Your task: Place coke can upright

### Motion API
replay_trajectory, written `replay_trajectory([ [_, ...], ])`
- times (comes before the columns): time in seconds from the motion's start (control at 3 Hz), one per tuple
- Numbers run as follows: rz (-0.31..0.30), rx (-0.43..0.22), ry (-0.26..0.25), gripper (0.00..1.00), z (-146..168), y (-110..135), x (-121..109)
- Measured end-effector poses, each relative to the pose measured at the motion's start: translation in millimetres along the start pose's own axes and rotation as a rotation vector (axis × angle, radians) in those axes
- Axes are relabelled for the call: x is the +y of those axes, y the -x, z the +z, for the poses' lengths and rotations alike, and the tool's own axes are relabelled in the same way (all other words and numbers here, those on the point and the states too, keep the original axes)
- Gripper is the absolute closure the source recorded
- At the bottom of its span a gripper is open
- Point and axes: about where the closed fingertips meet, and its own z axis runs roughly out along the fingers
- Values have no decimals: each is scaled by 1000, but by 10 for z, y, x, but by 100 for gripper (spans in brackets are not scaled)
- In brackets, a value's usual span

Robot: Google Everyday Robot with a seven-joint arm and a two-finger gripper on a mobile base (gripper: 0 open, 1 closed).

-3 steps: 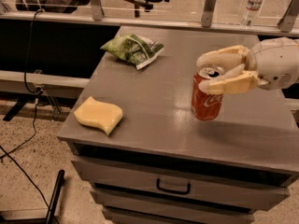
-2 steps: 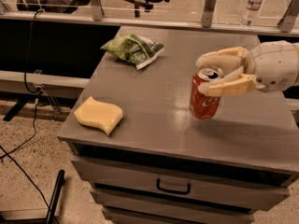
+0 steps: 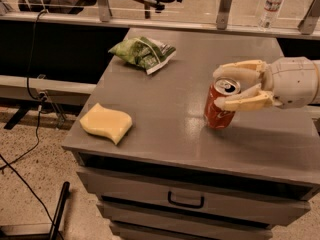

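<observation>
I had the end effector (image 3: 220, 89) reaching in from the right side of the worktop (image 3: 165, 109), its two pale fingers (image 3: 246, 102) pinched on the coke can (image 3: 219, 111) near the top, with one finger behind the rim and the other across the front of the red body. The coke can stood on its base on the right half of the worktop, silver top and pull tab facing up, leaning just a touch. From my seat I could see its base touching the grey surface, with a faint reflection beneath it. Well apart to the left, near the front edge, a yellow sponge (image 3: 106, 123) lay flat. Towards the back, a crumpled green crisp bag (image 3: 142, 53) sat on the worktop too. Under the top ran a drawer (image 3: 186, 200) with a dark handle. Beyond the far rail a water bottle (image 3: 270, 6) stood upright, and a black cable (image 3: 34, 59) trailed down at the left
</observation>
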Motion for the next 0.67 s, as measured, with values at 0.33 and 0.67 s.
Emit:
replay_trajectory([
  [0.33,27,-21,-36,60,-16,-73,15],
  [0.67,32,-25,-40,37,-1,-77,18],
])
